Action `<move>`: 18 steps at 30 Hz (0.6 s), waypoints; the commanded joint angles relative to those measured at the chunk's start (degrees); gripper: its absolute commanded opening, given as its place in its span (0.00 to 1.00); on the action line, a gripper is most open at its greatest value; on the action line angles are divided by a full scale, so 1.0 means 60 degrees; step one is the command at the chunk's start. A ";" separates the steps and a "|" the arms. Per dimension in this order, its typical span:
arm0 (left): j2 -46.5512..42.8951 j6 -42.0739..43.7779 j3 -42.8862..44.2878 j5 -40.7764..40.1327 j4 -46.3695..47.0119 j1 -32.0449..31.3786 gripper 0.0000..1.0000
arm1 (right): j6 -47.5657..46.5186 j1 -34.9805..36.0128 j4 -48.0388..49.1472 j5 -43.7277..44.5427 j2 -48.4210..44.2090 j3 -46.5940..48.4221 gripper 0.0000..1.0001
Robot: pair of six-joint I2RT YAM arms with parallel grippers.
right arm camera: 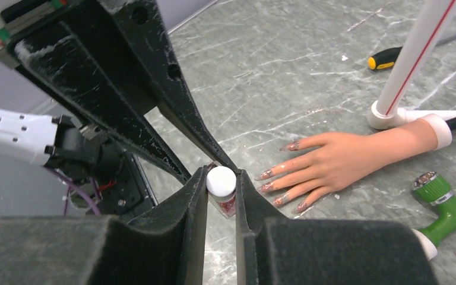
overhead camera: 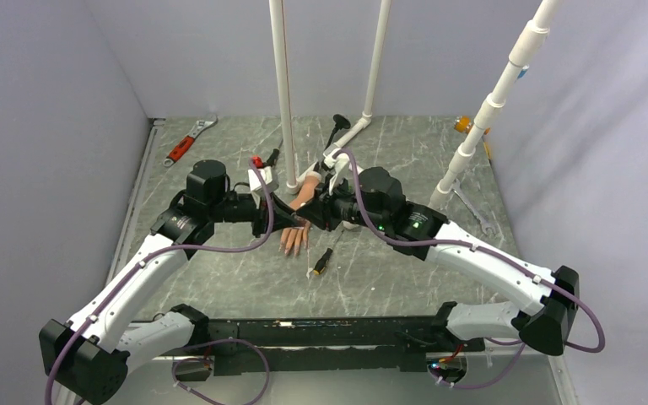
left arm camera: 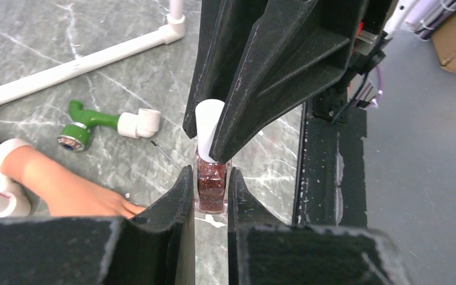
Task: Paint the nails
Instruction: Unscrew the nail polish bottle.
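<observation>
Left tool (left arm camera: pixel 209 173), two black wedge-shaped fingers with a matte, grainy face, is clamped on the flat sides of a small clear glass bottle (left arm camera: pixel 212 191) full of red-brown glitter. The right tool (right arm camera: pixel 221 172), built the same, is pinched on the bottle's smooth white cap (right arm camera: pixel 221 181).

Just beside the bottle, a peach rubber mannequin hand (right arm camera: pixel 341 160) lies back-up on the grey, white-veined surface (right arm camera: pixel 309 71), fingers spread and ending in a white cuff (right arm camera: pixel 442 132). The nails (right arm camera: pixel 265 176) are long and pointed, speckled with reddish glitter.

The left wrist view gives the bottle's glass body and the cap's tapered side, but shows only the wrist and back of the mannequin hand. The right wrist view looks down on the cap as a round disc and shows all five nails, a glossy green fitting (right arm camera: pixel 445 205) and a white upright pipe (right arm camera: pixel 412 59). From the top view the two arms meet over the mannequin hand and the bottle is hidden. A red-handled wrench (overhead camera: pixel 187 145) lies far left.
</observation>
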 commanded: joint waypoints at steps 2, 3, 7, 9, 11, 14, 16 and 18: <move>-0.0069 0.0329 0.0421 0.1995 0.0324 -0.0038 0.00 | -0.0784 0.0002 -0.0047 -0.1380 -0.0305 -0.0257 0.00; -0.0045 0.0361 0.0422 0.2310 0.0322 -0.0044 0.00 | -0.0821 -0.0013 -0.0011 -0.1577 -0.0335 -0.0308 0.00; 0.0023 0.0406 0.0443 0.3095 0.0343 -0.0045 0.00 | -0.1063 -0.0034 0.0217 -0.2593 -0.0507 -0.0575 0.00; 0.0024 0.0416 0.0433 0.3300 0.0370 -0.0044 0.00 | -0.1118 -0.0035 0.0323 -0.2800 -0.0569 -0.0702 0.00; 0.0013 0.0424 0.0442 0.3354 0.0354 -0.0045 0.00 | -0.1163 -0.0035 0.0348 -0.2919 -0.0606 -0.0769 0.00; 0.0003 0.0442 0.0451 0.3343 0.0333 -0.0043 0.00 | -0.1174 -0.0036 0.0345 -0.2936 -0.0632 -0.0784 0.04; 0.0034 0.0464 0.0464 0.3342 0.0288 -0.0045 0.00 | -0.1175 -0.0042 0.0340 -0.2837 -0.0636 -0.0771 0.35; 0.0078 0.0510 0.0484 0.3302 0.0156 -0.0065 0.00 | -0.1215 -0.0038 0.0338 -0.2698 -0.0636 -0.0785 0.59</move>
